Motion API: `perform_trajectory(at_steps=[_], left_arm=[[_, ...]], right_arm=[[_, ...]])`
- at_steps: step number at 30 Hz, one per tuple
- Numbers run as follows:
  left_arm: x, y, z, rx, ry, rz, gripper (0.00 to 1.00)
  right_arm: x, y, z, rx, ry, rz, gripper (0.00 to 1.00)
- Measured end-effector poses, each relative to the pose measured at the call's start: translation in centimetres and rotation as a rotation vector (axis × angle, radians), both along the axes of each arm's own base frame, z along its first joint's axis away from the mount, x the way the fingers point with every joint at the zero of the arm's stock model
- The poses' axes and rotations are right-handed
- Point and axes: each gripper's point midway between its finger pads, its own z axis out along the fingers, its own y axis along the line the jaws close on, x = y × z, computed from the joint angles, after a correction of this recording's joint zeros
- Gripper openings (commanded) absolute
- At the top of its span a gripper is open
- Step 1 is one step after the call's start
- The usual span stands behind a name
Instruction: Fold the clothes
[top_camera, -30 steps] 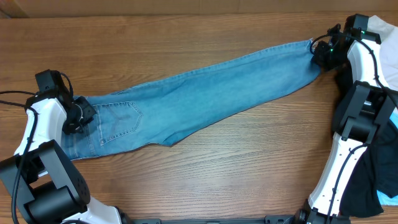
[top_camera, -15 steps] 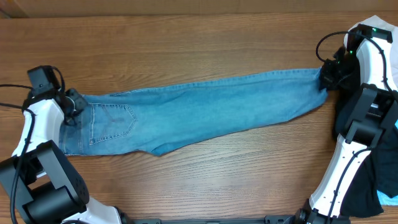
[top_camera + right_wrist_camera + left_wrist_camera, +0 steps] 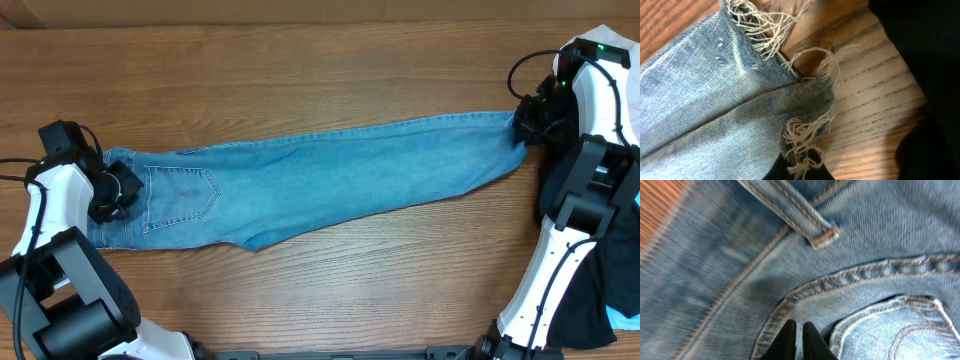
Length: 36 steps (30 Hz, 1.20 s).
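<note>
The light blue jeans (image 3: 320,175) lie stretched across the wooden table, with the waist and a stitched back pocket (image 3: 185,195) at the left and the frayed ankle hems at the right. My left gripper (image 3: 112,190) is at the waist. In the left wrist view its fingers (image 3: 797,330) are slightly apart just above the denim beside the pocket seam, below a belt loop (image 3: 812,227). My right gripper (image 3: 527,122) is shut on the frayed hem (image 3: 805,100), and threads hang between its fingers (image 3: 802,172).
A black garment (image 3: 600,270) lies at the right edge behind the right arm; it also shows in the right wrist view (image 3: 925,50). An off-white cloth (image 3: 622,45) sits at the top right corner. Bare wood (image 3: 330,70) lies above and below the jeans.
Both grippers pulled the jeans flatter, and the hem end swung down. Since then my left gripper has moved down along the waist. The right gripper has stayed still.
</note>
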Motion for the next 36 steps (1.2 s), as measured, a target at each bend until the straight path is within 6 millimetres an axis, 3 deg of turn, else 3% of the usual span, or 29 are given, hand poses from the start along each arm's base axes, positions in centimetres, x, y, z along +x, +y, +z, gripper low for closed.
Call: perform_trajectory(at_steps=[9,12,20,21,23,26,36], left_arm=[[-0.2,-0.4,-3.9,-0.013,-0.007,-0.005,0.1],[0.5,0.0,-4.2,-0.007,-0.02,-0.003,0.07],[6.1,2.9,-3.6,0.007,-0.071,-0.015,0.07],[6.7,3.3,-3.5,0.01,-0.073,-0.018,0.06],[7.7,3.8,-3.1,0.016,-0.083,-0.018,0.06],[8.8,4.5,-1.7,0.025,-0.1,-0.018,0.06],[7.7,4.4,-1.4,0.01,-0.047,-0.01,0.08]], right_arm=[[0.7,0.2,-0.1,-0.014,-0.023,0.012,0.04],[0.8,0.2,-0.1,-0.017,-0.027,0.014,0.04],[2.1,1.3,-0.2,-0.01,-0.068,0.034,0.05],[2.2,1.5,-0.2,-0.01,-0.072,0.039,0.09],[2.5,1.9,-0.2,-0.012,-0.079,0.045,0.32],[2.9,2.1,-0.2,-0.021,-0.092,0.057,0.41],[3.9,-0.6,-0.3,-0.097,-0.142,0.054,0.36]])
